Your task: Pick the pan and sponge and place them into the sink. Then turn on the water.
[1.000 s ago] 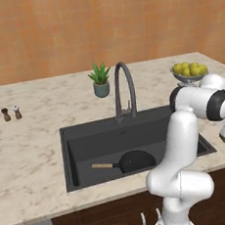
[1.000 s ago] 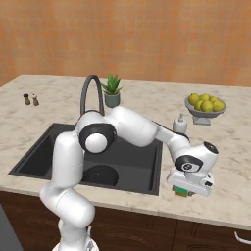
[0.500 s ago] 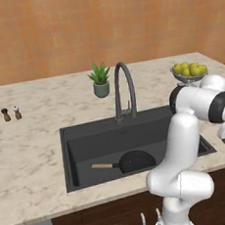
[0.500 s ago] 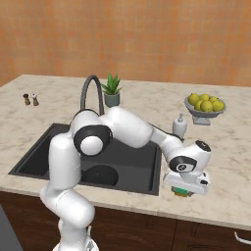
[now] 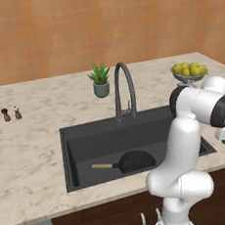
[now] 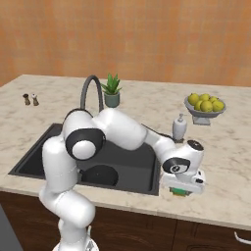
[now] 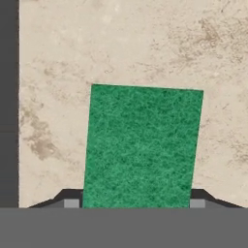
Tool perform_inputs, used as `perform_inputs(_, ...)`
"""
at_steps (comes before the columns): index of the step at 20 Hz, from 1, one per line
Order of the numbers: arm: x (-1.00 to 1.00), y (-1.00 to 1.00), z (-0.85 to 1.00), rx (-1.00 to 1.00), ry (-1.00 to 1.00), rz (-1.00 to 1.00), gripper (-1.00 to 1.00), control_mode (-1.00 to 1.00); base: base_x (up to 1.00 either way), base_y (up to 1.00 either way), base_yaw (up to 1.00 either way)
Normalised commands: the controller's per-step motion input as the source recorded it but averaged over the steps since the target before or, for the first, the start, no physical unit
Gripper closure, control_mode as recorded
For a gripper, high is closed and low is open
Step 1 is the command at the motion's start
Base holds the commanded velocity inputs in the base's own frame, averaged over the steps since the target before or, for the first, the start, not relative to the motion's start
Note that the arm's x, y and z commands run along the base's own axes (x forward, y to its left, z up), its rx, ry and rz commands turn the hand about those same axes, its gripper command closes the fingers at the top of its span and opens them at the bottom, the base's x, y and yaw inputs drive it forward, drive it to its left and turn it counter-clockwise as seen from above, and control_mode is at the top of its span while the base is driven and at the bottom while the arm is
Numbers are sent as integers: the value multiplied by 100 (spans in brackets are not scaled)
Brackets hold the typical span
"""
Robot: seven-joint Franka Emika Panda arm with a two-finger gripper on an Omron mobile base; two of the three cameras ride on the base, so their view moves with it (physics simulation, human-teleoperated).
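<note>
Pan [image 5: 132,160] already lay in sink [image 5: 78,142]. I had end effector [image 6: 182,190] low over sponge [image 7: 141,147] on desk [image 6: 230,162] right of basin, fingers [image 7: 71,197] apart, straddling sponge, not yet clamped. Sponge pickup step. Next, I judged: close, lift, carry left into sink.

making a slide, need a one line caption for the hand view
Pincer straddling the green sponge on the beige marble countertop, one fingertip showing at each side.
</note>
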Motion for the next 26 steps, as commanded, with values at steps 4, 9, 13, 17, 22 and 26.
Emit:
perform_inputs(4, -1, 85, 43, 0, 0, 15, 100, -100, 0, 0, 0)
perform_inputs(9, 0, 100, 34, 0, 2, 25, 100, -100, 0, 0, 0)
perform_inputs(13, 16, 100, 8, 0, 7, 28, 100, -100, 0, 0, 0)
perform_inputs(17, 33, 96, -2, 0, 10, 23, 100, -100, 0, 0, 0)
perform_inputs(22, 74, 60, -11, 0, 10, 10, 100, -100, 0, 0, 0)
perform_inputs(26, 74, 22, -55, 0, 18, 3, 100, -100, 0, 0, 0)
